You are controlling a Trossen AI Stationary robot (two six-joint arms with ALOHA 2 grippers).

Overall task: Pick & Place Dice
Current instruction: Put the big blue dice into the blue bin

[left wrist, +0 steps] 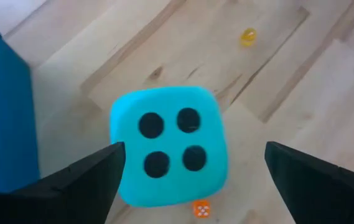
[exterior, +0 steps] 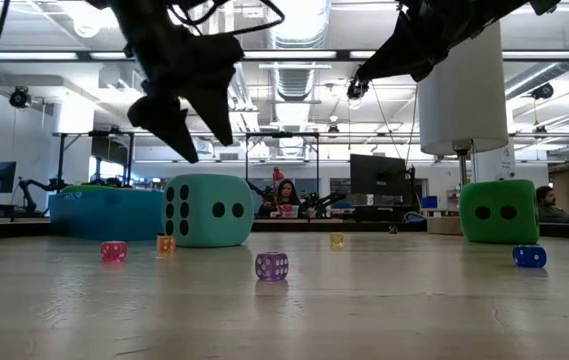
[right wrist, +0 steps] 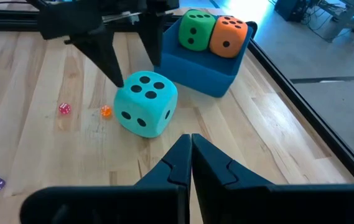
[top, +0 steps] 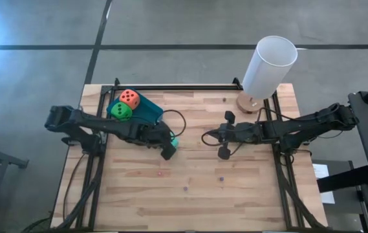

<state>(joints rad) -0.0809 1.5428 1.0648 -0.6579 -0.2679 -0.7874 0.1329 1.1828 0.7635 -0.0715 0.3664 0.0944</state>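
Soft rounded teal die (left wrist: pixel 169 147) sits on pale wood-grain table (left wrist: pixel 301 81).

two dice (right wrist: pixel 213 32) in tray (right wrist: pixel 201 73); third die (right wrist: pixel 145 102) on table (right wrist: pixel 239 143) beside tray

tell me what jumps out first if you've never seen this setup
The teal die sits on the wood table right beside the blue tray, with the left gripper open just above it. In the tray an orange die and a green die sit side by side. A tall white lamp stands at the table's far edge, near the right arm.
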